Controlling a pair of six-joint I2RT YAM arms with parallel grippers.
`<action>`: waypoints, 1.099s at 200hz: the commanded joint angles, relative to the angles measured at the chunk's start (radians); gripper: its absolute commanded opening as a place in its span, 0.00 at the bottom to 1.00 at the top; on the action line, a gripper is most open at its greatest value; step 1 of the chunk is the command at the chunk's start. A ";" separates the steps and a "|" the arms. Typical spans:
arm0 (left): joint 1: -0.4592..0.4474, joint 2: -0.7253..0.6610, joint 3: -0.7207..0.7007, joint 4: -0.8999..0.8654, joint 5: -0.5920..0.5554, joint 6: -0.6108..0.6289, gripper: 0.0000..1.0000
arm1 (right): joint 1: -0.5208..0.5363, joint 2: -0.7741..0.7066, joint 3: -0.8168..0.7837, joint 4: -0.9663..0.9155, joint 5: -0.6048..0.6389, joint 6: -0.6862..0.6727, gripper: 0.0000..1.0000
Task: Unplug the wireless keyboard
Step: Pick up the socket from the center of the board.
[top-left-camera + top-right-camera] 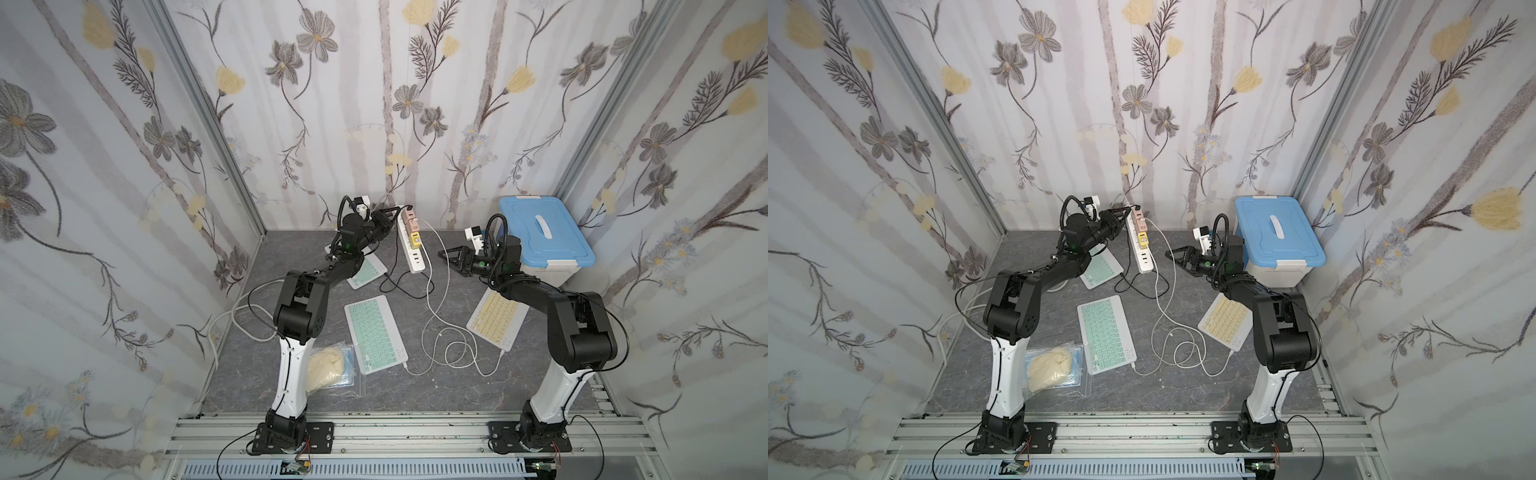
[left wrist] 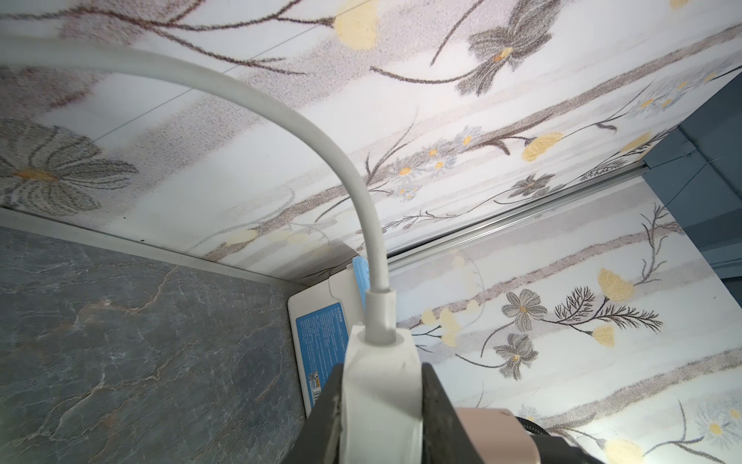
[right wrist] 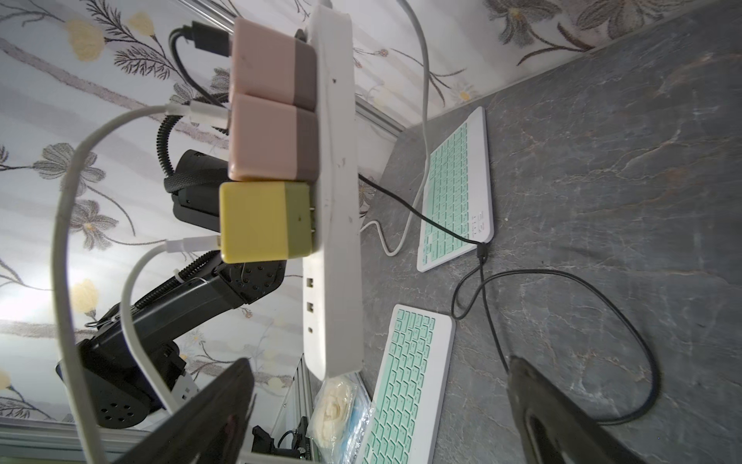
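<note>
The left jaws pinched the power strip's (image 2: 377,385) end to hold it. The right jaws gaped wide beside its chargers (image 3: 261,221). The keyboards (image 1: 376,332) lay plugged in on the table (image 1: 457,395). Next, I think: grab one charger and pull straight.

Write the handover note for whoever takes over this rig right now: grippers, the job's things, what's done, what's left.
Left gripper: shut on the far end of the white plastic power strip.
Right gripper: open, empty, hovering beside the strip's near end.
Things: two pink cube chargers and a yellow cube charger sit in the strip. Cables run to two mint-green keyboards and a yellow keyboard.
Done: strip gripped; nothing looks unplugged.
Left: probably pull the keyboard's charger or cable free with the right gripper.
</note>
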State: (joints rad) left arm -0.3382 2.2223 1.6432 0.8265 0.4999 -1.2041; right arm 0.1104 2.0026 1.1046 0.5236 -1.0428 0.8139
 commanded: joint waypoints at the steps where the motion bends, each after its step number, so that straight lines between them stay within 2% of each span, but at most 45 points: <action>1: -0.003 -0.024 0.010 0.111 0.009 -0.028 0.00 | 0.018 0.033 0.022 0.056 -0.022 0.018 0.97; 27: -0.004 -0.034 0.002 0.113 0.009 -0.028 0.00 | 0.079 0.073 0.086 0.036 -0.038 0.002 0.96; 62: -0.011 -0.033 0.007 0.112 0.006 -0.035 0.00 | 0.134 0.118 0.129 0.103 -0.061 0.067 0.93; 107: -0.017 -0.035 0.005 0.123 0.005 -0.046 0.00 | 0.159 0.168 0.147 0.201 -0.086 0.156 0.79; 130: -0.016 -0.040 -0.008 0.130 0.004 -0.045 0.00 | 0.161 0.175 0.149 0.255 -0.104 0.198 0.64; 162: -0.017 -0.038 -0.011 0.130 0.004 -0.044 0.00 | 0.160 0.175 0.143 0.269 -0.121 0.198 0.38; 192: -0.015 -0.048 -0.019 0.123 0.007 -0.039 0.00 | 0.156 0.168 0.141 0.278 -0.133 0.192 0.19; 210: -0.014 -0.057 -0.029 0.114 0.014 -0.029 0.00 | 0.156 0.157 0.145 0.279 -0.144 0.191 0.00; 220: -0.011 -0.062 -0.034 0.108 0.020 -0.026 0.02 | 0.156 0.149 0.149 0.268 -0.151 0.179 0.00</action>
State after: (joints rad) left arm -0.3515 2.1902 1.6150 0.8791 0.5129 -1.2144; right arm 0.2672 2.1689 1.2461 0.7677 -1.2121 1.0481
